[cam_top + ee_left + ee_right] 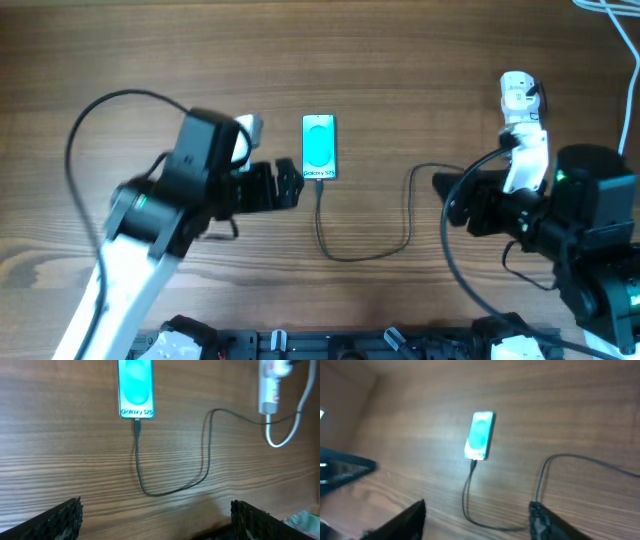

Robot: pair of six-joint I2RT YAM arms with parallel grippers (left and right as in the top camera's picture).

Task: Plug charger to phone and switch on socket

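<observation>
The phone [319, 147] lies on the wooden table with its teal screen lit; it also shows in the left wrist view [135, 389] and the right wrist view [479, 435]. The black charger cable [345, 252] has its connector tip in the phone's near end [136, 424] and loops right toward the socket [524, 130], a white power strip also seen in the left wrist view [270, 387]. My left gripper [290, 185] is open and empty, just left of the phone's near end. My right gripper [450, 200] is open and empty, beside the socket.
A thick white lead [285, 435] curves from the socket's end. The same white lead [620, 40] runs on along the table's far right edge. Bare wooden tabletop lies between the two arms around the cable loop.
</observation>
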